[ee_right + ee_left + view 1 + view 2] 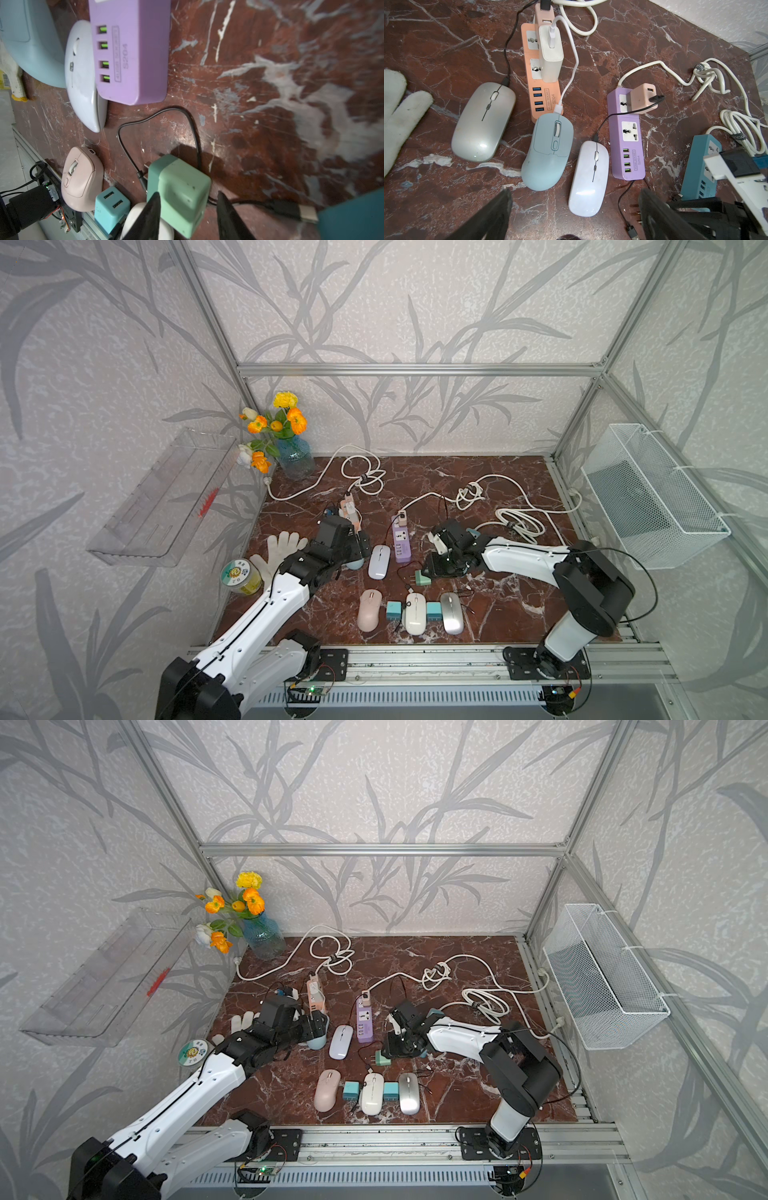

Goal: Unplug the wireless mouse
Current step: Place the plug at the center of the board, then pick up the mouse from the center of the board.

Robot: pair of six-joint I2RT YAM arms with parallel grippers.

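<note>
Next to the white glove on the counter, a silver mouse lay with a black lead running toward the orange power strip. Beside it, a white lead tied the blue mouse to the white charger on that strip. A black lead tied the lilac mouse to the pink adapter on the purple strip. All three looked plugged in.

The left arm hung over them, its jaws spread wide and holding nothing. Which mouse was meant could not be told. Closing on a mouse body rather than its connector would probably drag the light strip along instead of freeing the plug.

Further right, the green adapter lay on the counter with its prongs bare, between the jaws of the right arm. Those jaws stood partly open: one finger looked to be against the adapter and the other was clear of it, so there was no firm hold. Lifting away askew could snag the adapter or its black lead and knock it into the white mouse nearby.
</note>
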